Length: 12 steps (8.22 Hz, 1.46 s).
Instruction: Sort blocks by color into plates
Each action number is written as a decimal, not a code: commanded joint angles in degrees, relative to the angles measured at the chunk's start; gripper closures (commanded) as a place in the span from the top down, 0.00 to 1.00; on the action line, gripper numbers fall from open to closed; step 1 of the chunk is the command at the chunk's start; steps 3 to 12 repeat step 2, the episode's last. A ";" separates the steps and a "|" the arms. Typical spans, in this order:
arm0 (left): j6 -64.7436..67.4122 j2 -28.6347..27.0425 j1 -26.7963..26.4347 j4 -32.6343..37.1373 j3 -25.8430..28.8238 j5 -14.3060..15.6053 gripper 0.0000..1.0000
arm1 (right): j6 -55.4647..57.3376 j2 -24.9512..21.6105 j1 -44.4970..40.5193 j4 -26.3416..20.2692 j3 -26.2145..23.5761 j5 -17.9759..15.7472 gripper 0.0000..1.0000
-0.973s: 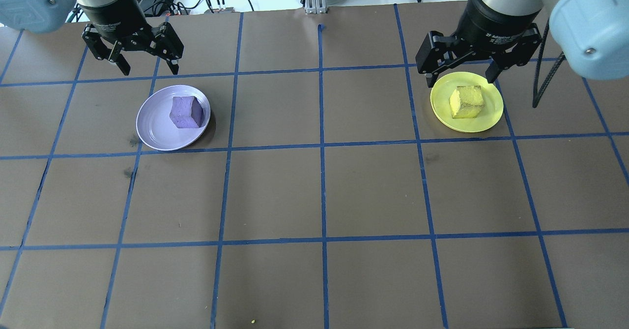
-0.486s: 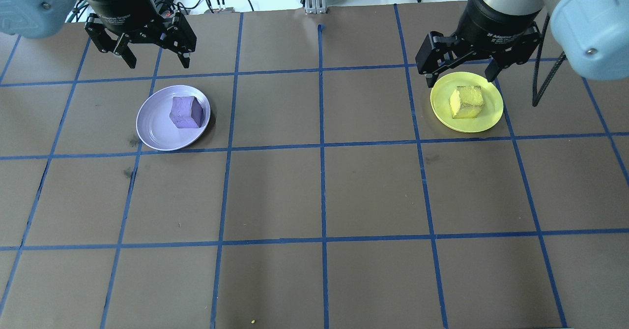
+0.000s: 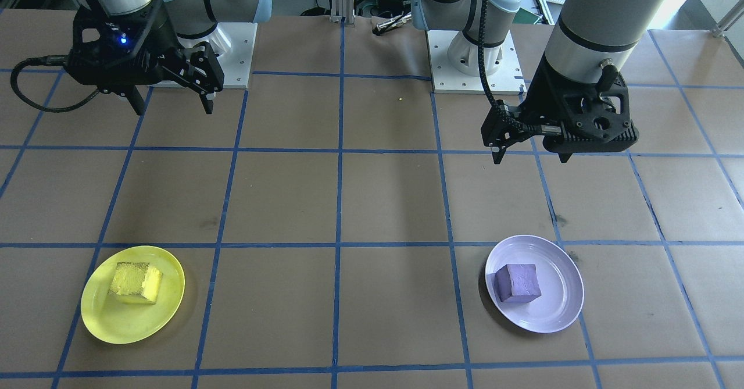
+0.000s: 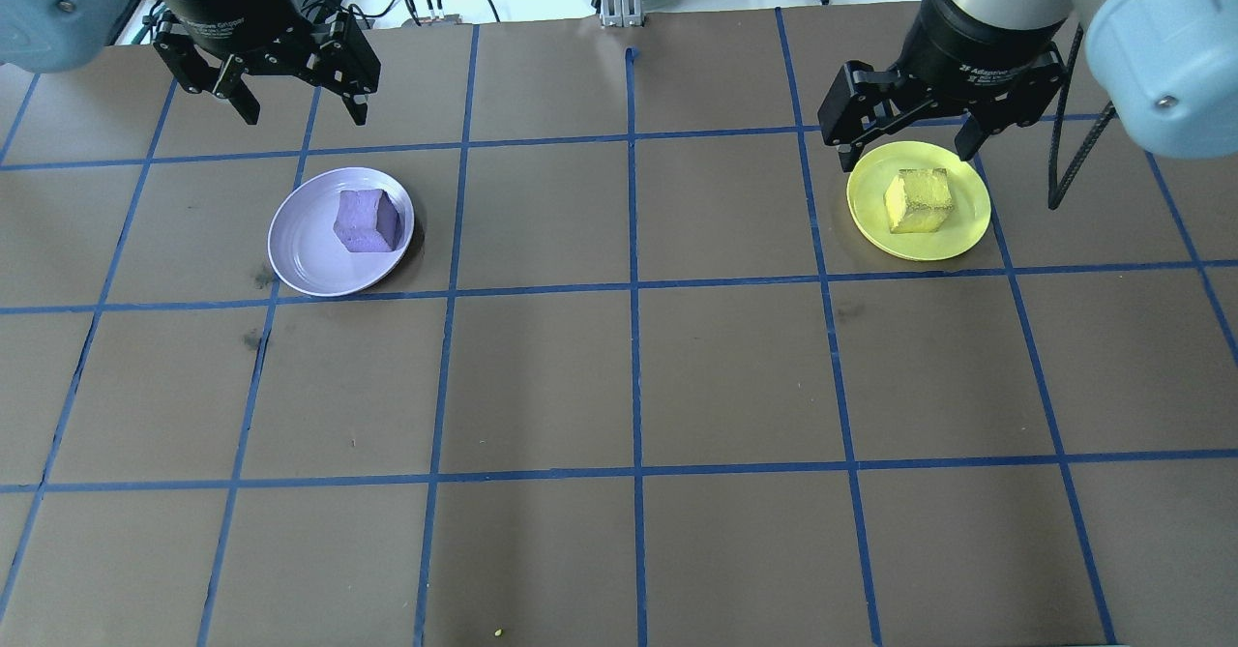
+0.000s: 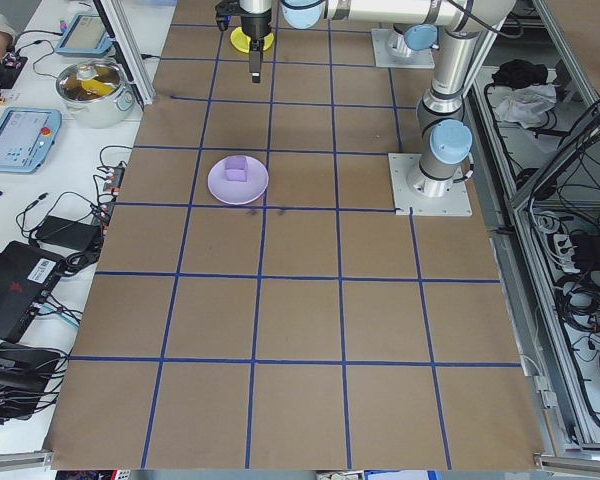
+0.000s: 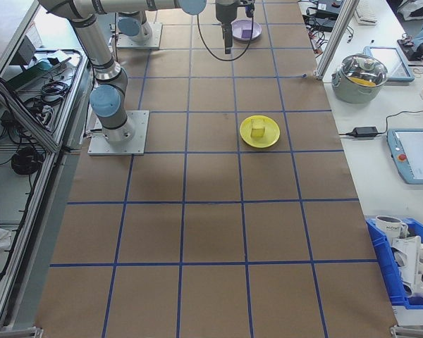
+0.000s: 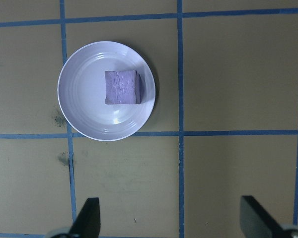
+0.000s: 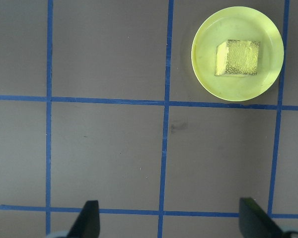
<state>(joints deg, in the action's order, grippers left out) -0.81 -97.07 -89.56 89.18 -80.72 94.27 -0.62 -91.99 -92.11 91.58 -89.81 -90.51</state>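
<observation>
Both grippers, left gripper and right gripper, hang spread and empty. Purple block sits in the lavender plate, yellow block in the yellow plate. Sorting looks complete; retreat high, clear of both plates.

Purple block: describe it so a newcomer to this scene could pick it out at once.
On the brown table gridded with blue tape, find the pale lavender plate on the robot's left side, below the open left gripper. The purple block sits inside it, near the rim. It is matte purple; the only other cube, the yellow block, is rough and sits on the yellow plate.
</observation>
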 commanded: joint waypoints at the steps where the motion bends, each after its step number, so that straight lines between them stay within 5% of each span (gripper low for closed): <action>1: -0.07 0.21 0.00 0.20 -0.23 -0.05 1.00 | -0.09 0.05 0.00 -0.17 -0.72 -0.10 1.00; 12: -0.07 0.21 0.00 0.12 -0.49 -0.31 1.00 | -0.09 0.14 0.00 0.00 -0.81 -0.11 1.00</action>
